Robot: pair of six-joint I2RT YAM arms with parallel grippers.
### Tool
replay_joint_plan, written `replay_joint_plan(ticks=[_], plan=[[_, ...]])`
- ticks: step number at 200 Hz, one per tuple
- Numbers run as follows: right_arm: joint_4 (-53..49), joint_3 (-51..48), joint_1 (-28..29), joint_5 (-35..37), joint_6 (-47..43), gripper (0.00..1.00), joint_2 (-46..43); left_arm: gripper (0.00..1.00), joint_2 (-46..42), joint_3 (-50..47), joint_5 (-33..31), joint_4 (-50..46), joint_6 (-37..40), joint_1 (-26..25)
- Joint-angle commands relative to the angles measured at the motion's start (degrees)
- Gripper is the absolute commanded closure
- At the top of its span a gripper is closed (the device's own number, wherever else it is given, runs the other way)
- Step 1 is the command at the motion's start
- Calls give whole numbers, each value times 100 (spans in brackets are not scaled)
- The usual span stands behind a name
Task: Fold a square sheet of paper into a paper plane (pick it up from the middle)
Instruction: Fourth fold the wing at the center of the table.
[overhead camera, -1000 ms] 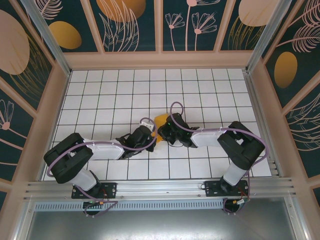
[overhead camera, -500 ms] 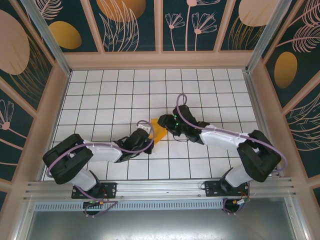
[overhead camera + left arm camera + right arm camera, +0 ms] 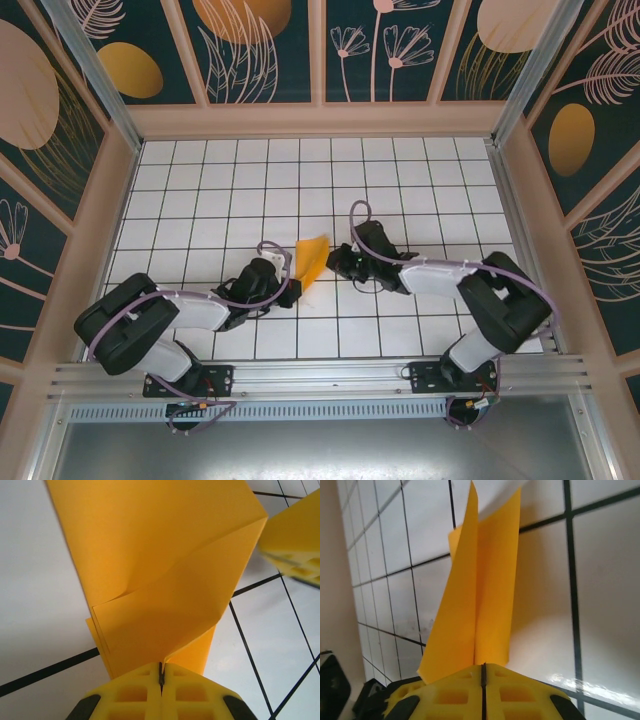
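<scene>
Creased orange paper (image 3: 312,262) leftward, perhaps upright.

paper sheet (image 3: 312,260) (folded, standing) | between left gripper (image 3: 291,291) | right gripper (image 3: 337,263) | mid-table

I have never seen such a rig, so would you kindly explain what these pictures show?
Two robot arms are bolted to the near edge of a white tiled table. The overhead picture looks down on both: the left arm and the right arm. The other two pictures come from a camera on each wrist, looking out along that arm's yellow jaws. Between the arms is a partly folded orange paper. The left arm's jaws are shut on it, the right arm's are shut beside it.
</scene>
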Motion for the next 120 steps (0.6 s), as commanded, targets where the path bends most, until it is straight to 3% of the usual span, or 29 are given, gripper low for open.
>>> replay_joint_plan(ticks=[1,25,43,82,120], plan=[[321,419,76,-375,-37,90,469,100,73,-68,183,198,-82,28],[146,694,63,-309,-135,94,732,100,0,-85,146,101,-40,38],[106,633,79,-21,-197,91,494,100,-64,-62,100,-57,18,33],[511,489,-52,-511,54,91,1185,100,-65,-72,-20,-136,37,33],[-100,405,19,-61,139,92,1271,100,-229,-208,-302,-240,-189,35]])
